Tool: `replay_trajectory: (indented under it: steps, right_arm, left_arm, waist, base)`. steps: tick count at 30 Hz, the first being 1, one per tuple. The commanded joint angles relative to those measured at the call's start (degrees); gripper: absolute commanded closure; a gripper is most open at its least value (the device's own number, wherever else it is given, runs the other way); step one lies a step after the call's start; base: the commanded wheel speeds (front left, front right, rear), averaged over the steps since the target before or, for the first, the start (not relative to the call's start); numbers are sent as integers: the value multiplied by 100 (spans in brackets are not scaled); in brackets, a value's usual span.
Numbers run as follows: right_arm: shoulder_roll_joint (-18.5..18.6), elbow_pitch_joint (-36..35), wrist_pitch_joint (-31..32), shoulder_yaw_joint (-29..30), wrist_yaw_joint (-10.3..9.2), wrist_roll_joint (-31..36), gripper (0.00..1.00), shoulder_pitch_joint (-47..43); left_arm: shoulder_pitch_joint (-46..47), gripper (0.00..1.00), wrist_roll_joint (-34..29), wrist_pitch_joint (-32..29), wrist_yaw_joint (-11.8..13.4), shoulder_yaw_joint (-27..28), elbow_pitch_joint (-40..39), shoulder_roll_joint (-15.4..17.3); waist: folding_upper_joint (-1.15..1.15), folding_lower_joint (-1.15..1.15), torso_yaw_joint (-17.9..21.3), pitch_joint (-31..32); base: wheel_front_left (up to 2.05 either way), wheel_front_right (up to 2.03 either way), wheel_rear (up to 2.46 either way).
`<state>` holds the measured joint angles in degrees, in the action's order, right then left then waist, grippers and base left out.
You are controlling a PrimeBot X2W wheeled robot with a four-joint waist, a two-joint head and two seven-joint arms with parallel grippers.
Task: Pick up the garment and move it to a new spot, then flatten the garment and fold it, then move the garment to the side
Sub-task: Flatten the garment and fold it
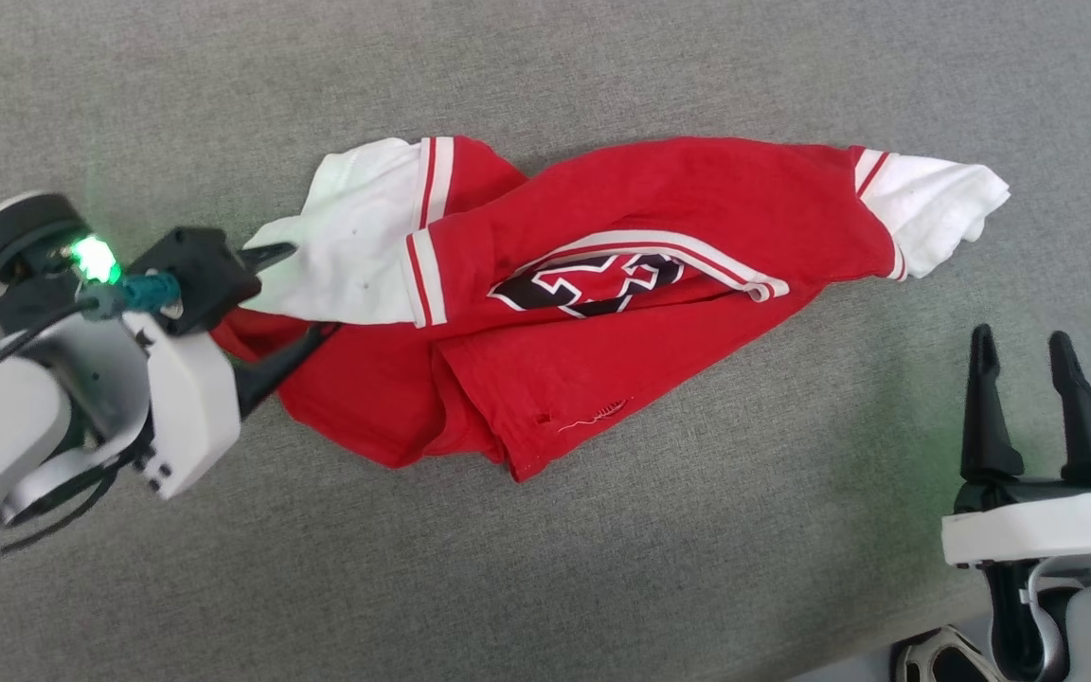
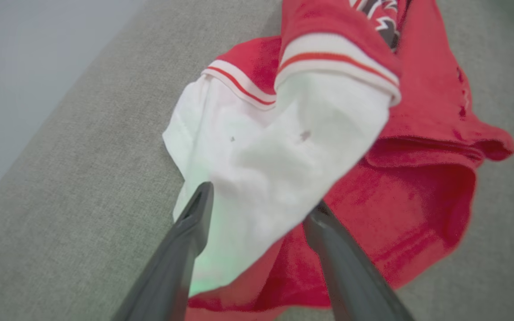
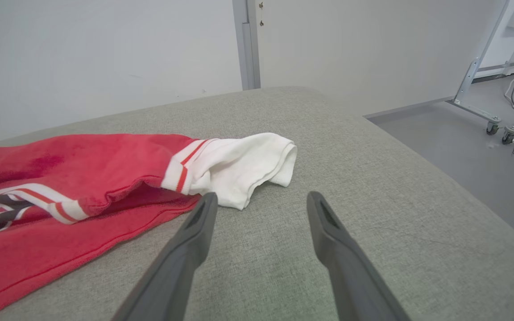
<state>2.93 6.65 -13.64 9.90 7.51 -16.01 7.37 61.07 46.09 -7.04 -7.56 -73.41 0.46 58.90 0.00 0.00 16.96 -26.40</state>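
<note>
Straddling the garment (image 1: 602, 313) at its white sleeve, the left tool (image 1: 307, 289) gapes; the right tool (image 1: 1022, 346) hovers apart, gaping too.

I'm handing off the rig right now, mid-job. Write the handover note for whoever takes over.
Left gripper: open, fingers straddling the garment's white sleeve at its left end, not closed on it.
Right gripper: open, over the bare grey surface, apart from the garment.
Garment: crumpled and twisted on the surface, lettering partly showing.
Done: nothing finished that shows; not flat, not folded.
Left: grasp, relocate, flatten, fold, move aside.
</note>
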Motion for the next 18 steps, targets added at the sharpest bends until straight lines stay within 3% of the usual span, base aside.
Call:
replay_trajectory:
  steps: [1,2,3,9,18]
  right_arm:
    - [-3,17,-43,-28,-4,-6,0,72]
    - [-3,27,-46,-48,-4,9,0,99]
    - [-2,34,-49,-66,-4,20,0,127]
    - [-2,54,-50,-71,-4,76,0,187]
    - [-2,120,105,-17,-4,195,0,257]
  left_arm:
    - [116,51,15,152,15,11,76,-97]
    - [130,72,50,232,15,14,168,-139]
    - [122,100,55,280,15,9,206,-182]
    - [351,100,68,702,15,12,630,-329]
    - [749,100,716,1455,15,15,1473,-128]
  waist:
    - [0,0,-11,0]
    - [0,0,-19,3]
    - [0,0,-29,7]
    - [0,0,-169,77]
    - [0,0,-625,356]
  base:
    - [0,0,0]
    - [0,0,0]
    - [0,0,0]
    - [0,0,0]
    - [0,0,0]
